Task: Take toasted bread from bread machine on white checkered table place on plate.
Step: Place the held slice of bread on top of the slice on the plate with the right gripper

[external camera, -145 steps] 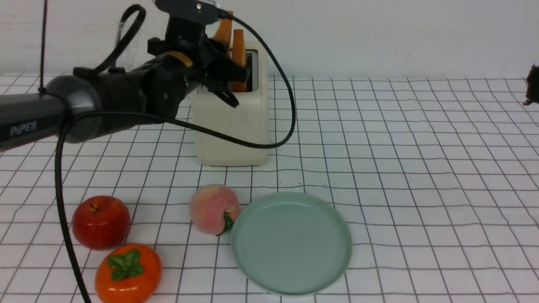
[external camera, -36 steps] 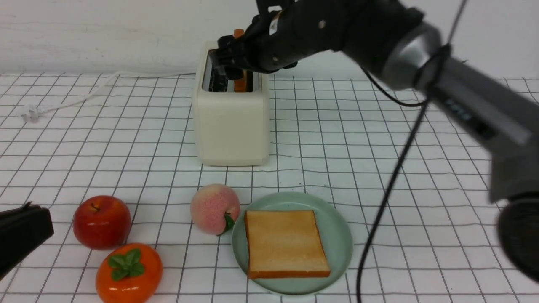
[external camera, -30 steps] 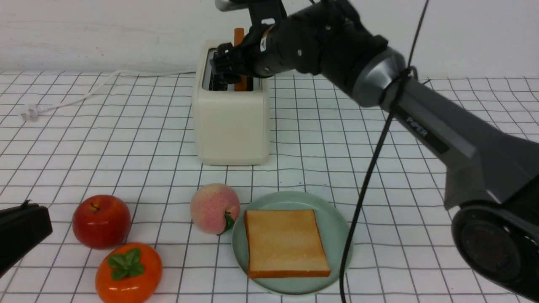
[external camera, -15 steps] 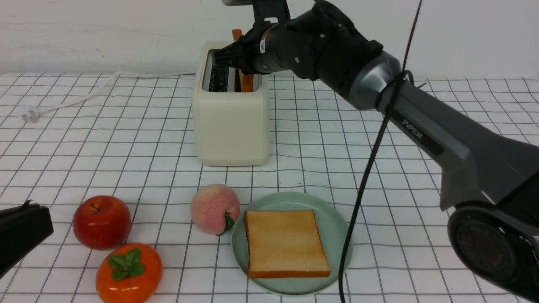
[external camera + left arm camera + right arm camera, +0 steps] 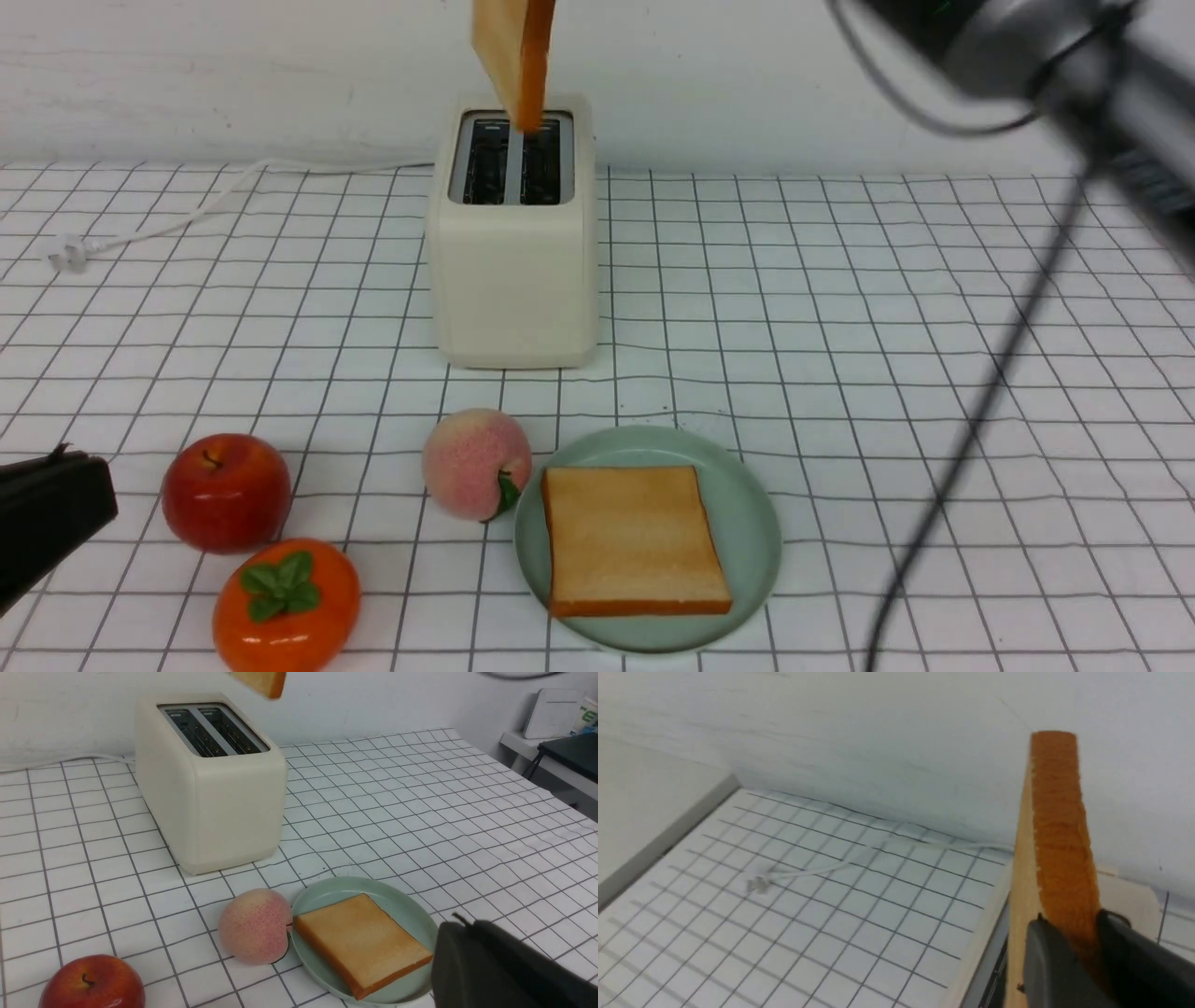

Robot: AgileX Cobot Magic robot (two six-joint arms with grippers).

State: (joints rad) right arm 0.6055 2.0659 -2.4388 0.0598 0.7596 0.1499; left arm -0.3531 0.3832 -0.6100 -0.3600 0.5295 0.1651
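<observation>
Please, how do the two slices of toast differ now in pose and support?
Pose: the slice on the plate lies flat, the slice in the air hangs on edge, tilted.
Support: the slice on the plate rests on the mint-green plate; the slice in the air is clamped by the right pincer above the toaster.
Both have golden-tan faces and orange-brown crust.

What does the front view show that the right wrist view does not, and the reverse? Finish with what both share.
Only the front view: the plate with a toast slice lying flat on it, the peach, the apple and the orange fruit. Only the right wrist view: the right gripper shut on the lifted slice at its crust edge. Both: the lifted slice, the white cord and the checkered table.
</observation>
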